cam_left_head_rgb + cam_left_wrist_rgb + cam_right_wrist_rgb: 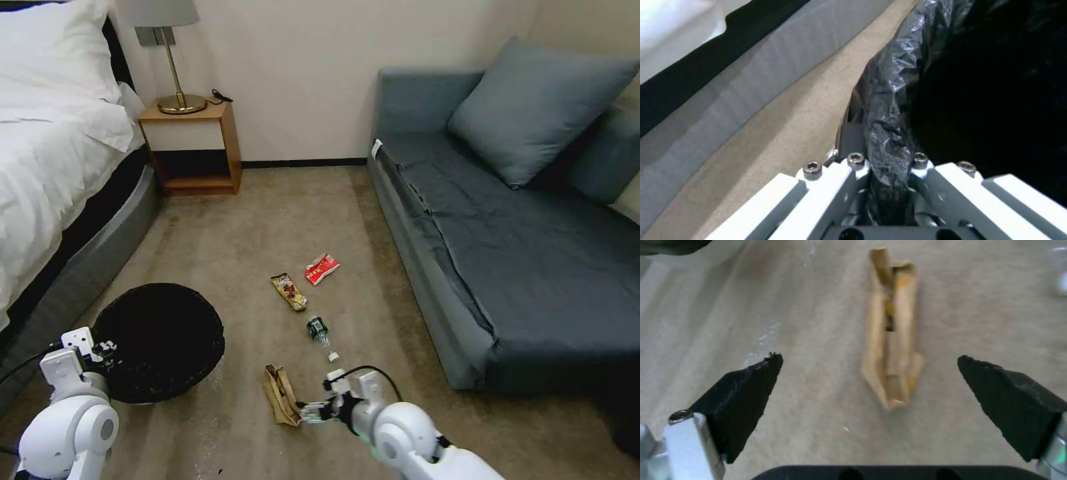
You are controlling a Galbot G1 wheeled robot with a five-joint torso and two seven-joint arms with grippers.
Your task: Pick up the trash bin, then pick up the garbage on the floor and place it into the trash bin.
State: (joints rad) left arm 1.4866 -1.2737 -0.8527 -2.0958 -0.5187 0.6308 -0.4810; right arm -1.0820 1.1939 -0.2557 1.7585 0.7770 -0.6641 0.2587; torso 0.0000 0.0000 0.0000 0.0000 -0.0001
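The trash bin [160, 340], a low round bin lined with a black bag, is at the lower left of the head view. My left gripper [107, 350] is shut on its near rim; the left wrist view shows the crinkly liner [889, 100] pinched between the fingers of that gripper [887, 160]. My right gripper [308, 412] is open well above the carpet, still coming to the crumpled brown paper bag [891, 340] and not yet touching it. Beyond the bag [280, 395] lie a green bottle [319, 330], a yellow-brown snack wrapper [289, 292] and a red-and-white packet [321, 268].
A bed [53, 167] runs along the left, close behind the bin. A wooden nightstand [193, 147] with a lamp stands at the back wall. A grey sofa [520, 253] lines the right side. Carpet lies between them.
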